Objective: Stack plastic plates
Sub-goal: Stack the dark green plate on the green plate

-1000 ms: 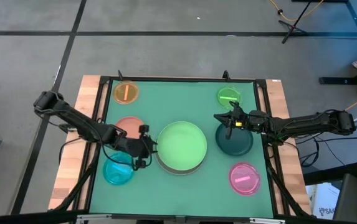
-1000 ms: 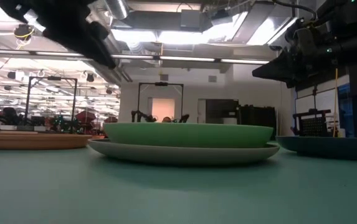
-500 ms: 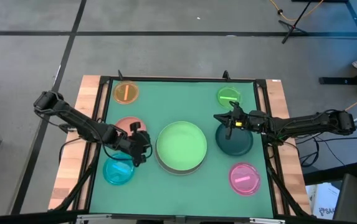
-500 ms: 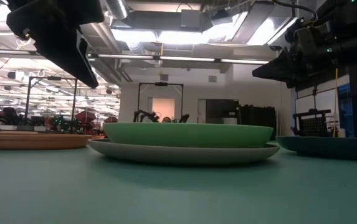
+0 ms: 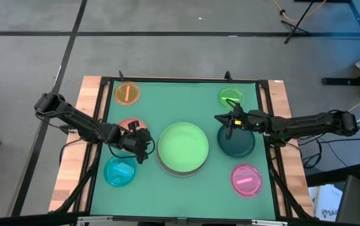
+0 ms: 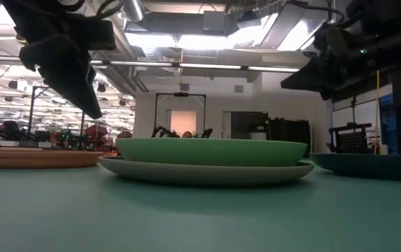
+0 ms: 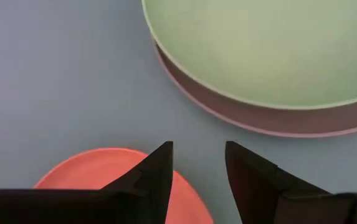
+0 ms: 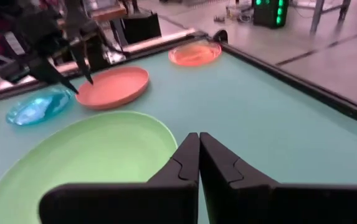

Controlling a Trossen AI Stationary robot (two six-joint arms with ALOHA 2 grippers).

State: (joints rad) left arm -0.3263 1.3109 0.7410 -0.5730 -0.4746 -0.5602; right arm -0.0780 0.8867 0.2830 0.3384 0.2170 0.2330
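Left gripper [image 5: 143, 142]: over the near edge of the salmon plate [image 5: 125, 127], between that plate and the central stack; fingers [image 7: 156, 174] stand apart with nothing between them. In the low view it hangs above the table, not touching it.
Right gripper [image 5: 225, 120]: over the far edge of the dark green plate [image 5: 236, 144]; fingers [image 8: 190, 163] are pressed together, holding nothing.
Central stack: the light green plate [image 5: 183, 145] sits inside the grey-white plate [image 6: 203, 172], whose rim shows beneath it in the low view; both lie flat at the middle of the table [image 5: 173, 103].
Salmon plate: flat on the table, left of the stack, apart from it.
Dark green plate: flat on the table, right of the stack, just beside it.
Small orange plate [image 5: 127, 93]: far left corner, alone.
Small green plate [image 5: 230, 97]: far right corner, just beyond the right gripper.
Small cyan plate [image 5: 119, 172]: near left, just in front of the salmon plate.
Small pink plate [image 5: 246, 179]: near right, in front of the dark green plate, apart from it.
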